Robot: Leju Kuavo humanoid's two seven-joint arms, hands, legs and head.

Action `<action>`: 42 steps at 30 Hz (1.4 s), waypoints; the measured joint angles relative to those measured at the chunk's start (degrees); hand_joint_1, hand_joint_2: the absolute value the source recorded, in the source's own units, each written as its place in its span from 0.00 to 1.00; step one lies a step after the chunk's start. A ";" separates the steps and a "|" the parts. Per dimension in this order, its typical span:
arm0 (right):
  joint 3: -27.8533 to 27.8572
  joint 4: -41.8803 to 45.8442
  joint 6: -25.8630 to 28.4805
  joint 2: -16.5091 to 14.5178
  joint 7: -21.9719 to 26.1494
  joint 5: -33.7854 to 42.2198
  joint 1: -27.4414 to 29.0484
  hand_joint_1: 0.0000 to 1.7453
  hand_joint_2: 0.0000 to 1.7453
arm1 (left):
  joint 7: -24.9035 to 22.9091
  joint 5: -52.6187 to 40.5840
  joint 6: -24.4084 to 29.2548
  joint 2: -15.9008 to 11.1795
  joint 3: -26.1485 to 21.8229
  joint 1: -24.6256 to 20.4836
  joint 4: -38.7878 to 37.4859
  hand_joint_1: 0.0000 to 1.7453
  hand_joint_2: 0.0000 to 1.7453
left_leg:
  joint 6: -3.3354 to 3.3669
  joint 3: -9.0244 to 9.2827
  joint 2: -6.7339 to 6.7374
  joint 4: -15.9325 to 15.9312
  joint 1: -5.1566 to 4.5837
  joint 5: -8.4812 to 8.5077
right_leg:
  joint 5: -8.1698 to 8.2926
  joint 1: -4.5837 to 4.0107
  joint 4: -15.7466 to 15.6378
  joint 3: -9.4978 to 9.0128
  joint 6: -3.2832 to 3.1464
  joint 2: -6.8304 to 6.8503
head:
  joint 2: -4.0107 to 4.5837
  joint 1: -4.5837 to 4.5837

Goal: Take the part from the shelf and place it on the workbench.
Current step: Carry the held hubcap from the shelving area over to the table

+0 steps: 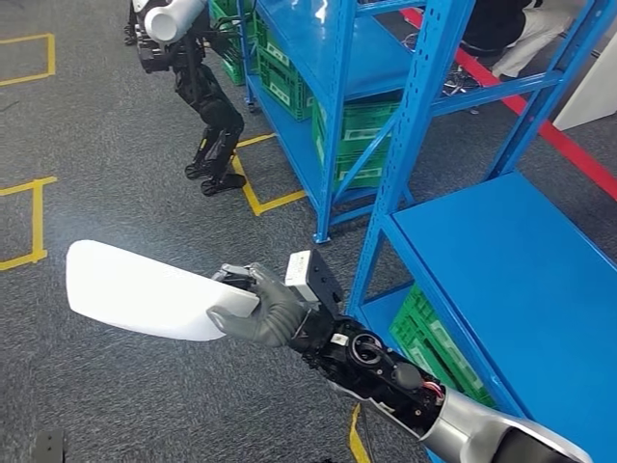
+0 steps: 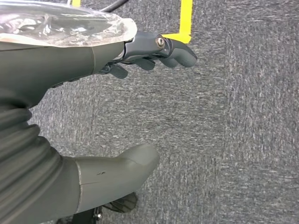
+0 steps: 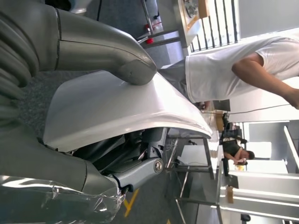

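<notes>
No legible txt, labels, brands or nos. anywhere; small white label (image 1: 299, 267) on the black wrist camera box is too blurred to read.

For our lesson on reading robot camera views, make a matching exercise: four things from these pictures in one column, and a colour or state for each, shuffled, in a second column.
Column 1:
1. white part
2. shelf
3. crates
4. left robot hand

Column 2:
A. green, stored low in the rack
B. blue metal frame
C. holds nothing, over grey carpet
D. gripped by the right robot hand

Pairs: 1-D, 2-B, 3-A, 4-C
</notes>
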State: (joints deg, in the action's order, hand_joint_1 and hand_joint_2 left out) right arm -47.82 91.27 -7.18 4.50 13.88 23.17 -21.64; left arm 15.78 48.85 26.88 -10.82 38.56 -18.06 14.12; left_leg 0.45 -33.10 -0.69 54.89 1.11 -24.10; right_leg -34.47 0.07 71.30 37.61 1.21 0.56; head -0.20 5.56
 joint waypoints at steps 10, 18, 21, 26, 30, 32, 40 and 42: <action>0.00 0.05 0.08 0.01 -0.02 0.00 -0.18 1.00 1.00 | -0.04 0.03 0.00 0.03 0.02 0.03 -0.03 0.00 1.00 | -1.37 -0.23 -3.22 -0.13 -0.18 0.27 | 8.42 -0.19 -16.91 -7.51 -1.90 -1.72 | 0.00 -0.09; -0.06 -0.09 -0.08 0.00 0.03 0.01 -0.24 1.00 1.00 | -0.11 0.18 0.00 -0.01 0.19 0.07 -0.19 0.00 1.00 | -2.77 -6.97 0.15 13.92 -0.04 -5.14 | 9.22 0.04 -17.93 -7.83 -2.53 1.16 | 0.00 -1.01; -0.04 -0.19 -0.38 0.00 0.25 0.03 -0.36 1.00 1.00 | -0.11 0.25 0.00 -0.09 0.25 -0.13 -0.20 0.00 1.00 | -2.72 -1.94 2.44 3.41 0.03 -0.60 | 8.41 -0.23 -16.91 -7.60 -1.74 2.02 | 0.00 -1.26; -0.02 -0.28 -0.56 0.00 0.48 0.04 -0.49 1.00 1.00 | -0.11 0.35 0.00 0.03 0.28 -0.05 -0.22 0.00 1.00 | -0.66 -1.03 1.78 1.13 -0.13 -0.32 | 6.91 -0.43 -15.37 -7.25 -0.66 2.58 | 0.00 -0.55; 0.01 -0.43 -0.54 0.00 0.60 0.03 -0.45 1.00 1.00 | -0.11 0.33 0.00 -0.02 0.28 -0.21 -0.23 0.00 1.00 | 0.11 -0.99 0.47 1.09 -0.23 -0.21 | 0.29 -0.07 -2.59 -1.69 0.07 0.14 | 0.00 0.08; 0.01 -0.66 -0.54 0.00 0.61 0.02 -0.36 1.00 1.00 | -0.12 0.33 0.00 0.01 0.28 -0.18 -0.24 0.00 1.00 | 0.22 -0.97 -0.37 1.09 -0.50 -0.21 | -0.12 -0.15 1.26 0.34 -0.29 -0.12 | 0.00 0.24; 0.03 -0.93 -0.60 -0.01 0.86 0.02 -0.62 1.00 1.00 | -0.19 0.30 0.00 0.22 0.31 0.00 -0.24 0.00 1.00 | -0.59 -1.25 -2.87 0.93 -0.64 0.28 | 8.24 -1.07 -16.17 -7.47 -3.20 -1.94 | 0.00 0.33; 0.03 -0.99 -0.64 -0.04 0.98 0.00 -0.72 1.00 1.00 | -0.21 0.22 0.00 0.17 0.31 -0.05 -0.25 0.00 1.00 | -1.12 -2.13 -1.98 2.76 -0.79 -1.10 | 8.89 -0.56 -17.55 -7.97 -3.20 -1.24 | 0.00 0.02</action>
State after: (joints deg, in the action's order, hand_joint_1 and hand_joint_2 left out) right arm -47.79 90.29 -7.83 4.46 14.86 23.17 -22.36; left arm 15.57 49.07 26.88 -10.66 38.86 -18.11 13.87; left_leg -0.68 -35.22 -2.67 57.65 0.32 -25.20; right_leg -25.58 -0.49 53.76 29.64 -1.99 -0.68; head -0.20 5.58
